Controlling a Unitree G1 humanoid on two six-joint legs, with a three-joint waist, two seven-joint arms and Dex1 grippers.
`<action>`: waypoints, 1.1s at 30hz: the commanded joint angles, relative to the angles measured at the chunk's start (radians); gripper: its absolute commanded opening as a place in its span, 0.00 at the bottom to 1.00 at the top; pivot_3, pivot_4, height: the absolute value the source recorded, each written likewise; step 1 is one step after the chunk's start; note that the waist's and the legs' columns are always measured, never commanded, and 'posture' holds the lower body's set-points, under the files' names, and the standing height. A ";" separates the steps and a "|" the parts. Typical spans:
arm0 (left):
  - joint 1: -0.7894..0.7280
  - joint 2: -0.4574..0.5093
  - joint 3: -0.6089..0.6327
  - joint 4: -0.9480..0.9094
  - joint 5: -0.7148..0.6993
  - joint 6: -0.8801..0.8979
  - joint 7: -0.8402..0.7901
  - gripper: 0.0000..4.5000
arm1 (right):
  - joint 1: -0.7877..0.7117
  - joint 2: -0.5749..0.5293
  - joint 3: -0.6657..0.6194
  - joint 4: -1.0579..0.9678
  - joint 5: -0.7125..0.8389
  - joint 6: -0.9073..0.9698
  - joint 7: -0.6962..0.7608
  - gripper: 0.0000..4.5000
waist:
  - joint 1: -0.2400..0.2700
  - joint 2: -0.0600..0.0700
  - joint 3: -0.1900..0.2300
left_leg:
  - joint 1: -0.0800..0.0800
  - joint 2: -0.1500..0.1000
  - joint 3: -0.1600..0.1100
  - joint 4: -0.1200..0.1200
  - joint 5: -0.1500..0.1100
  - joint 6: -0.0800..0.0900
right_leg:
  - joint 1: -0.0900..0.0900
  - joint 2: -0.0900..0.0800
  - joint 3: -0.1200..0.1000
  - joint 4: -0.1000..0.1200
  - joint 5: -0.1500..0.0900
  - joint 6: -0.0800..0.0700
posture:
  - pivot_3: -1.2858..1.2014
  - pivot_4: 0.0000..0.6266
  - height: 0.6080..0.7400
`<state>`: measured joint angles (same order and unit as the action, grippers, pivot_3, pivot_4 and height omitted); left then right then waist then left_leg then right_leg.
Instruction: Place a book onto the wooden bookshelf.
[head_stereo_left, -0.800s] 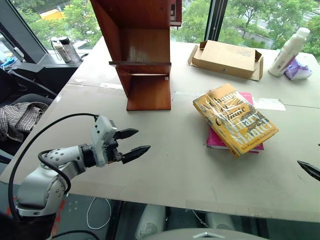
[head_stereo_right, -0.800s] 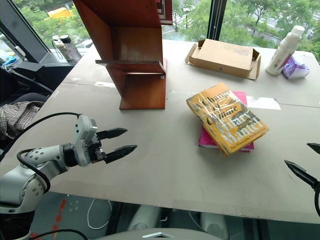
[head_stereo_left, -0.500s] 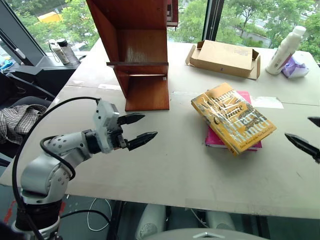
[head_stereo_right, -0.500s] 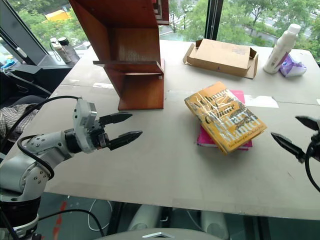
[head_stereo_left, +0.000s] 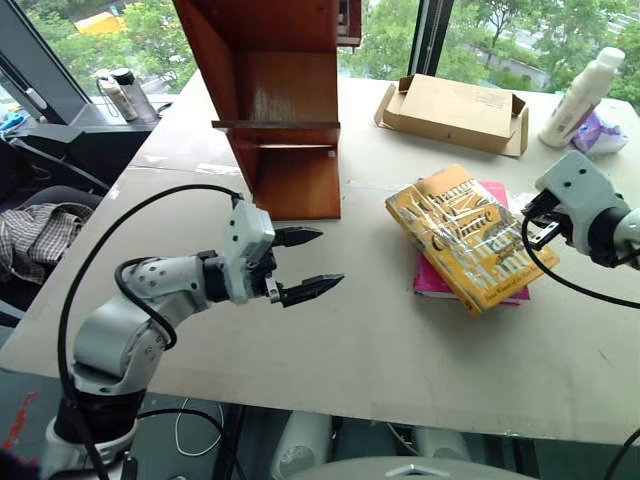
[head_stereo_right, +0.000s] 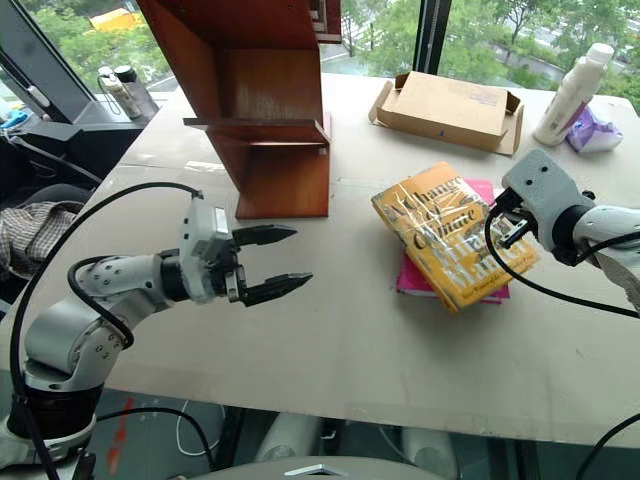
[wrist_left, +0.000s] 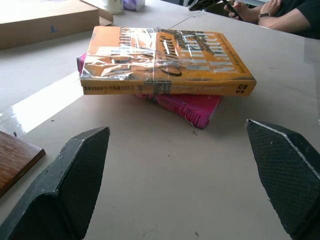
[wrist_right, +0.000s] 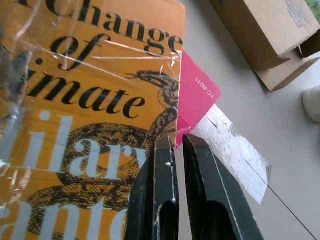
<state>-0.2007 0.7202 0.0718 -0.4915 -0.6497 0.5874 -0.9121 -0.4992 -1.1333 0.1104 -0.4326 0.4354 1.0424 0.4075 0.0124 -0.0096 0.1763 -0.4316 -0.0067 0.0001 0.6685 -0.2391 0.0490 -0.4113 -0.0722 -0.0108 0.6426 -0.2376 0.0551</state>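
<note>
Right gripper (wrist_right: 175, 150) now shut over book (head_stereo_left: 468, 235)

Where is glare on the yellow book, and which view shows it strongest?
Left wrist view: white glare covers the book's glossy wrapped cover, hiding some lettering. Right wrist view: thin bright streaks cross it. Left eye view: pale patches only.

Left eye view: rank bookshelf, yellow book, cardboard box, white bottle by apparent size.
1. bookshelf, largest, though cut off at the top edge.
2. yellow book.
3. cardboard box; it sits farther back than the book, so their true order is unsure.
4. white bottle, smallest.
</note>
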 joint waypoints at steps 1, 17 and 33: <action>0.009 -0.006 0.004 -0.051 0.002 -0.020 0.017 1.00 | -0.080 -0.007 0.107 0.072 -0.139 -0.038 0.033 0.02 | 0.000 0.000 0.000 | 0.000 0.000 0.000 0.000 0.000 0.000 | 0.000 0.000 0.000 0.000 0.000 0.000 | 0.52 0.24 1.00; 0.069 -0.008 0.013 -0.082 0.003 -0.023 0.069 1.00 | -0.171 0.158 0.233 0.215 -0.316 -0.108 0.257 0.02 | -0.003 0.000 0.000 | 0.001 0.001 0.001 0.000 -0.002 0.003 | 0.000 0.002 -0.001 0.002 0.002 0.004 | 0.52 0.24 1.00; -0.196 -0.117 0.110 0.268 -0.439 0.643 0.339 1.00 | 0.591 0.263 -0.863 -0.110 0.094 -0.392 0.644 0.40 | 0.014 0.000 -0.001 | 0.003 0.000 -0.002 0.002 -0.002 0.004 | 0.003 0.002 -0.003 0.007 0.003 0.006 | 0.52 0.24 1.00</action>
<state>-0.3213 0.6303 0.1307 -0.3468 -0.9657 1.0833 -0.6207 0.0167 -0.9229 -0.5697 -0.4462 0.4212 0.6750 0.9664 0.0267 -0.0098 0.1756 -0.4271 -0.0065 -0.0047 0.6722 -0.2409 0.0528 -0.4065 -0.0687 -0.0159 0.6495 -0.2344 0.0615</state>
